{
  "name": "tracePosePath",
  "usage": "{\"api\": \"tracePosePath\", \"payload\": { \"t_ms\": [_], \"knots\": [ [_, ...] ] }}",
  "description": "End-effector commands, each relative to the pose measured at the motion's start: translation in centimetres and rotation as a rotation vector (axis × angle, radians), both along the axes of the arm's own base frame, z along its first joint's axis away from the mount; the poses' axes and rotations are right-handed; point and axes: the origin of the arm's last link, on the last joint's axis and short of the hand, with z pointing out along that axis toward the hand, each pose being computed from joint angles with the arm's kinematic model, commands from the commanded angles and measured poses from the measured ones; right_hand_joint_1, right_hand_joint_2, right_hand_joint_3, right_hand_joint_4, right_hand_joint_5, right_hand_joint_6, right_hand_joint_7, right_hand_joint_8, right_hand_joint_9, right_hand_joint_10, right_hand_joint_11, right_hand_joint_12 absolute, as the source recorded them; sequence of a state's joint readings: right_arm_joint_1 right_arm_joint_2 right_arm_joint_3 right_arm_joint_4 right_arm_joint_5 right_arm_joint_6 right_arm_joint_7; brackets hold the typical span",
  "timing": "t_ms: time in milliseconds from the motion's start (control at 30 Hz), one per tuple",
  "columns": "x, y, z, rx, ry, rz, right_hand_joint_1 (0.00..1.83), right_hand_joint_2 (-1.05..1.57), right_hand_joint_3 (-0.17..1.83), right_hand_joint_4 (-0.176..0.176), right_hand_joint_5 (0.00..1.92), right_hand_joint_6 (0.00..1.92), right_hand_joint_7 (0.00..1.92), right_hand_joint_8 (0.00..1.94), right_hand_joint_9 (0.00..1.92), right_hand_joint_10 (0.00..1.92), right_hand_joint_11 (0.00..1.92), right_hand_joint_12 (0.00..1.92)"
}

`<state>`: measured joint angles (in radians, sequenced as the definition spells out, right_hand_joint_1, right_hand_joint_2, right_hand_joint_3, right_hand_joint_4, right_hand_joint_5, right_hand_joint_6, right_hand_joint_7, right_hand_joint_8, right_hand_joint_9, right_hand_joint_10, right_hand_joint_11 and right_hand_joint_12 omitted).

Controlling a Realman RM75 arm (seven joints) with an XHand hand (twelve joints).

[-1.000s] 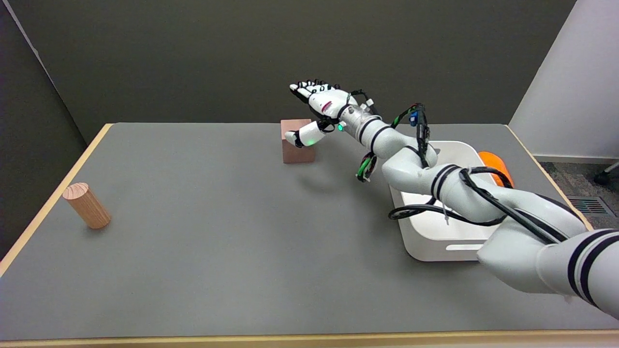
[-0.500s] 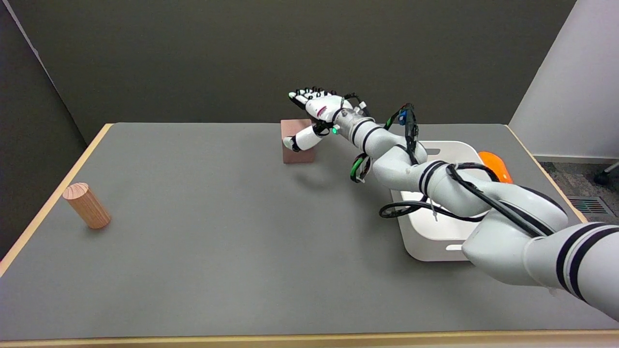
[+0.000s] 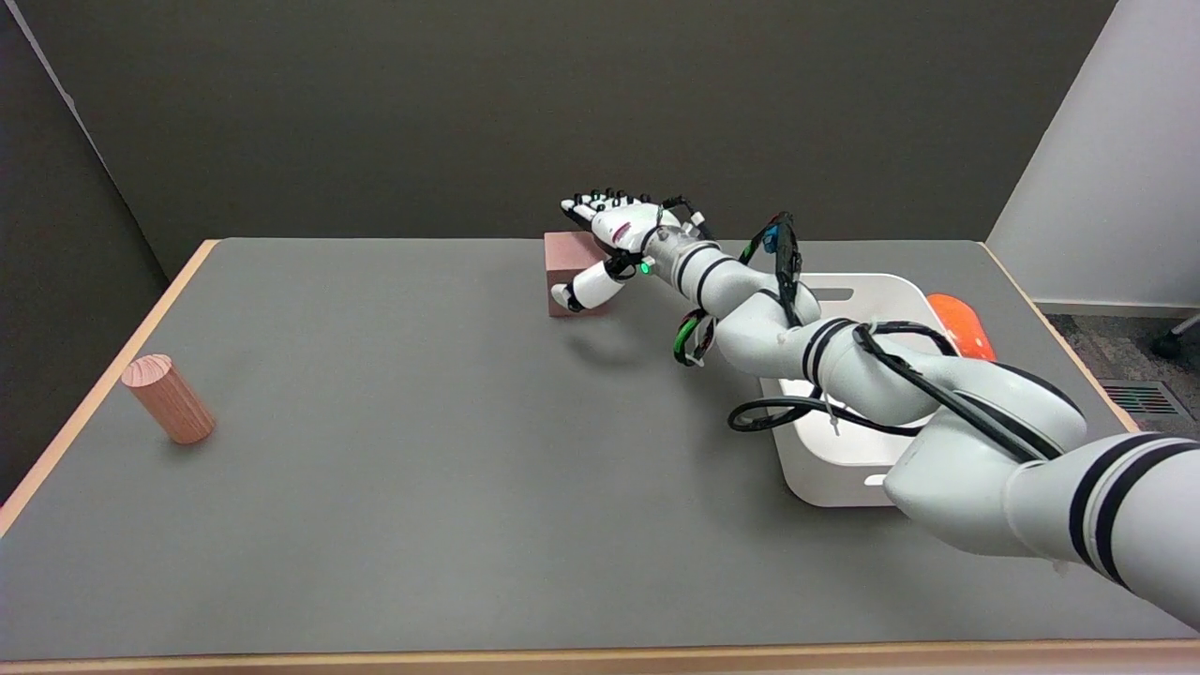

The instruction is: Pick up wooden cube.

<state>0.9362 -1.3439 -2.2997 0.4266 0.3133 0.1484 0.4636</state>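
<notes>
A reddish-brown wooden cube [image 3: 567, 267] stands on the grey table [image 3: 394, 450] near its far edge. My right hand [image 3: 609, 234] hovers at the cube's right side, fingers spread apart over its far top edge and the thumb hanging in front of its near face. The cube sits on the table, and I cannot tell whether any finger touches it. The hand covers the cube's right part.
A wooden cylinder [image 3: 169, 398] stands upright near the table's left edge. A white bin [image 3: 844, 459] stands at the right under my forearm, with an orange object [image 3: 958, 323] to the right of it. Loose cables hang from the arm.
My right hand has sunk lower onto the cube, from above its top to straddling it. The cube has not moved.
</notes>
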Motion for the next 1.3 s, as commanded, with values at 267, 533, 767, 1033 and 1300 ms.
{"api": "tracePosePath", "payload": {
  "t_ms": [267, 533, 767, 1033, 1300],
  "knots": [
    [-1.5, 0.5, -1.1, 0.007, -0.016, -0.035, 0.46, 0.61, 0.85, 0.014, 0.00, 0.02, 0.00, 0.15, 0.00, 0.20, 0.00, 0.68],
    [-1.5, 0.7, -1.6, 0.022, -0.024, -0.024, 0.55, 0.70, 0.88, 0.008, 0.01, 0.20, 0.14, 0.26, 0.02, 0.48, 0.00, 0.78],
    [-1.4, 0.8, -1.6, 0.030, -0.028, -0.004, 0.60, 0.78, 0.86, 0.011, 0.05, 0.29, 0.33, 0.36, 0.17, 0.58, 0.00, 0.82],
    [-0.2, 1.0, -2.4, 0.083, 0.004, 0.095, 0.69, 0.86, 0.83, 0.019, 0.21, 0.58, 0.40, 1.08, 0.37, 0.83, 0.01, 0.94],
    [1.6, 1.3, -2.4, 0.093, -0.030, 0.177, 0.83, 1.32, 0.30, -0.079, 0.43, 1.82, 0.18, 1.76, 0.47, 1.40, 0.09, 1.07]
  ]
}}
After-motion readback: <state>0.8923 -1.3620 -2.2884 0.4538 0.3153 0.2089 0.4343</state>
